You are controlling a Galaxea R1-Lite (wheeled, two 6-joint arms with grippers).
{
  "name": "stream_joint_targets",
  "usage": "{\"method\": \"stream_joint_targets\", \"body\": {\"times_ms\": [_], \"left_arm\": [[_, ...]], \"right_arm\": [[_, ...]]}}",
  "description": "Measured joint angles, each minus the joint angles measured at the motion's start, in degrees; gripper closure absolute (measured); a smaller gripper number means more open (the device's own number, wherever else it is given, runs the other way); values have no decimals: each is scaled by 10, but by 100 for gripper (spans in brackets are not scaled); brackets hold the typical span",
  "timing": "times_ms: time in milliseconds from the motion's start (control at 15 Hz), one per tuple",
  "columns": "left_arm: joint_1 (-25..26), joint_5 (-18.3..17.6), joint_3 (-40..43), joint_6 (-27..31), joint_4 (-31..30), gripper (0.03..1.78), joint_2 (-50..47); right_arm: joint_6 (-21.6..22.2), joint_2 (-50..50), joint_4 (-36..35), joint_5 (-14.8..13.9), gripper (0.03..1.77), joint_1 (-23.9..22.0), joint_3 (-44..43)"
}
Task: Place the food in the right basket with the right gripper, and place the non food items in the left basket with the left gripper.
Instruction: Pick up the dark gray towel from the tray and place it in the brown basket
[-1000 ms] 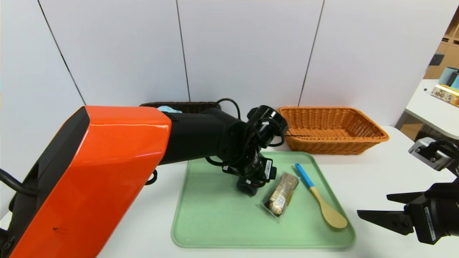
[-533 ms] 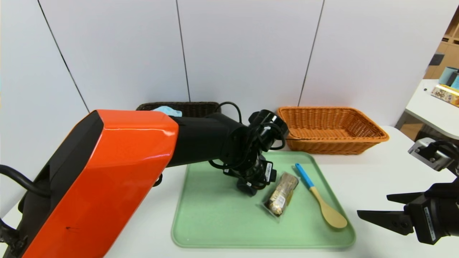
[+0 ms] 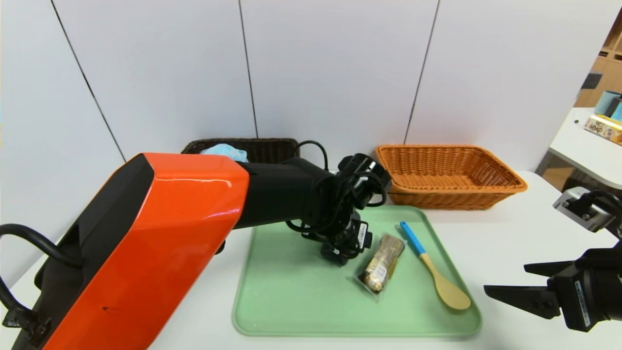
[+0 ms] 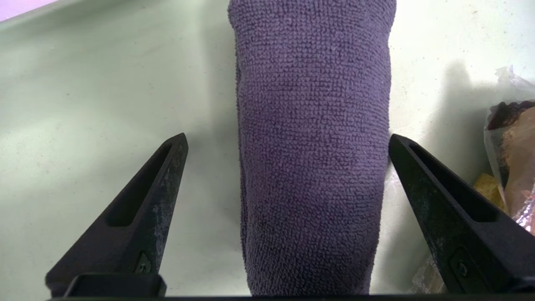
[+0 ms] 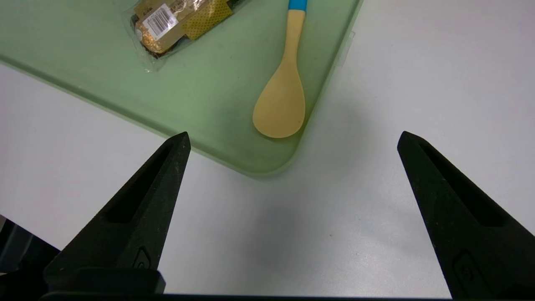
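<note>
Lately the left arm (image 3: 194, 204) has shifted a little, leaving more of the dark basket (image 3: 272, 145) in sight; the left gripper (image 4: 288, 142) is over the far half of the tray (image 3: 291, 311), its fingers spread on either side of the rolled cloth (image 4: 313, 125), one seeming to touch its side, the other apart from it; nothing is pinched, so the cloth has yet to be gripped and carried to the dark basket; closing now could leave it lopsided unless the gripper centres first.

The dark basket holds the blue bath pouf (image 3: 224, 151); the orange basket (image 3: 447, 199) shows no item inside; the wrapped snack (image 3: 383, 265) lies on the tray between cloth and spoon (image 3: 437, 279), the spoon along the tray's right edge; the right gripper (image 5: 294, 133) waits above the desk (image 3: 505, 233), off the tray's near right corner, fingers spread and holding nothing.
</note>
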Motion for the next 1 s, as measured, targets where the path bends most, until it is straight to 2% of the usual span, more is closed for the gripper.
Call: {"method": "stream_joint_targets", "body": {"times_ms": [133,200,400,600,667,733,1000], "left_arm": [[-1,0,0,0,0,12,0],[-1,0,0,1,1,21,0],[-2,2,0,0,2,69,0],[-2,5,0,1,4,101,-7],[-2,6,0,2,6,119,-12],[-2,6,0,3,8,156,-19],[-2,7,0,22,17,156,-61]], "right_arm": [[0,0,-1,0,9,0,0],[0,0,-1,0,9,0,-1],[0,-1,-1,0,9,0,-1],[0,-1,-1,0,9,0,-1],[0,-2,-1,0,9,0,-1],[0,-2,-1,0,9,0,-1],[1,-2,-1,-1,9,0,-1]]}}
